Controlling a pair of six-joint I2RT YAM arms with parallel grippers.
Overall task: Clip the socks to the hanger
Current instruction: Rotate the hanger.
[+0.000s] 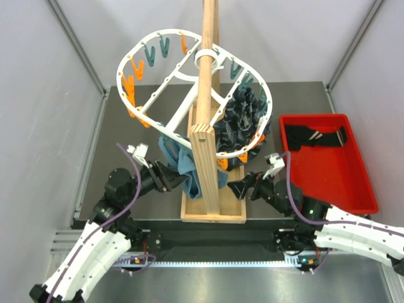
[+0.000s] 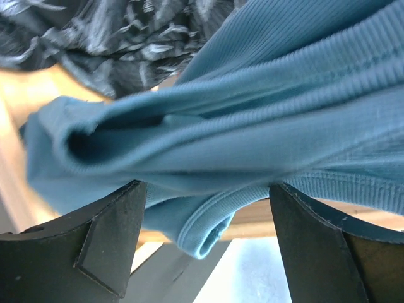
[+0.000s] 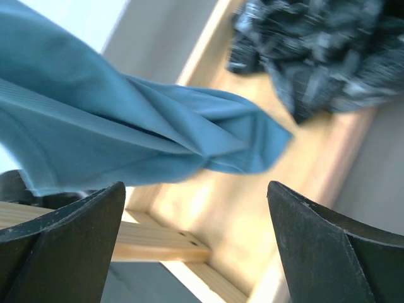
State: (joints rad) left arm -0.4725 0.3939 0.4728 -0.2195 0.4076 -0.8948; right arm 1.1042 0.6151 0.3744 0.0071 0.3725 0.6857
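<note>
Left gripper (image 2: 207, 202): jaws spread, blue cloth (image 2: 252, 126) hanging between the tips
Right gripper (image 3: 196, 205): jaws spread, empty, cloth just ahead
Socks (image 1: 314, 137): in red tray (image 1: 328, 177), right of right gripper
Hanger (image 1: 167, 31): above both grippers

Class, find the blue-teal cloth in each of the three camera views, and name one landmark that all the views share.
Top external: the blue-teal cloth hangs at centre, just left of the wooden pole.
Left wrist: it fills most of the frame.
Right wrist: upper left to centre.
Shared landmark: the dark patterned fabric, top left in the left wrist view, top right in the right wrist view.
</note>
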